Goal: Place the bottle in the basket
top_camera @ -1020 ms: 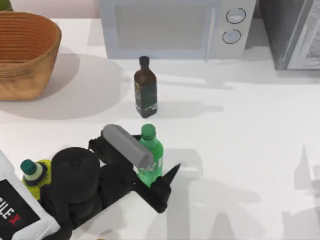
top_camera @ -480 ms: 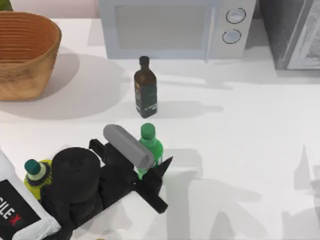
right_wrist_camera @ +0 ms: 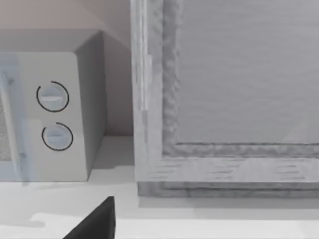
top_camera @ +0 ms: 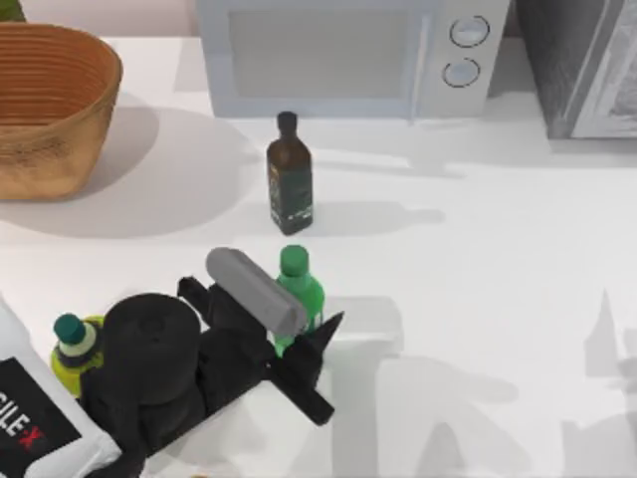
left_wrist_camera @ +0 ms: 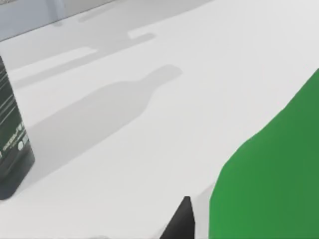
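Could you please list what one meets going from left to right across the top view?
basket → squat yellow-green bottle → dark brown bottle, with the green bottle held at the left gripper just below it → microwave.

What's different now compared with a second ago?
The left gripper closed in around the green bottle, which shifted slightly up the top view. The squat bottle nudged a little rightward. Brown bottle, basket and microwave stayed put.
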Controlling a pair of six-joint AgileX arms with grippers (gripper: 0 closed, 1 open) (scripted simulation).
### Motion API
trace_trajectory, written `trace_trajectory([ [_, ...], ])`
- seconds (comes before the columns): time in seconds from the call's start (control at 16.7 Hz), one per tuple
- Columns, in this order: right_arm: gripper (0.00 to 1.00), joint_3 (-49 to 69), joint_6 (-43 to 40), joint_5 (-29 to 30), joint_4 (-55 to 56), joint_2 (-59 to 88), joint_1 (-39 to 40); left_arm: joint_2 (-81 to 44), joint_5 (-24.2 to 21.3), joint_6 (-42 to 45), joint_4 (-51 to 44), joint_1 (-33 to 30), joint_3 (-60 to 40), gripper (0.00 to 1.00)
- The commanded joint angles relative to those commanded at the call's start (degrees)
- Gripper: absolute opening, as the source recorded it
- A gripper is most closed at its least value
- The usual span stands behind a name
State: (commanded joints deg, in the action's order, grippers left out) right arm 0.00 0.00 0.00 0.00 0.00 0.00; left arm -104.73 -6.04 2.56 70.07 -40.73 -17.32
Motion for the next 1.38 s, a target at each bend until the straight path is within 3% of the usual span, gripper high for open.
trace_trajectory([
  [0.3, 1.00, 0.0, 0.0, 0.0, 0.0, 0.0, 0.0, 1.3, -0.7, 0.0, -2.0, 0.2, -1.3, 0.00],
  [0.6, 1.00, 0.0, 0.0, 0.0, 0.0, 0.0, 0.0, 7.0, -3.8, 0.8, -17.3, 5.0, -11.2, 0.00],
  [1.08, 1.00, 0.0, 0.0, 0.0, 0.0, 0.0, 0.0, 15.9, -5.0, 2.1, -55.2, 28.1, -36.7, 0.00],
  [1.38, 1.00, 0.0, 0.0, 0.0, 0.0, 0.0, 0.0, 18.1, -4.0, 1.1, -70.0, 43.2, -50.0, 0.00],
])
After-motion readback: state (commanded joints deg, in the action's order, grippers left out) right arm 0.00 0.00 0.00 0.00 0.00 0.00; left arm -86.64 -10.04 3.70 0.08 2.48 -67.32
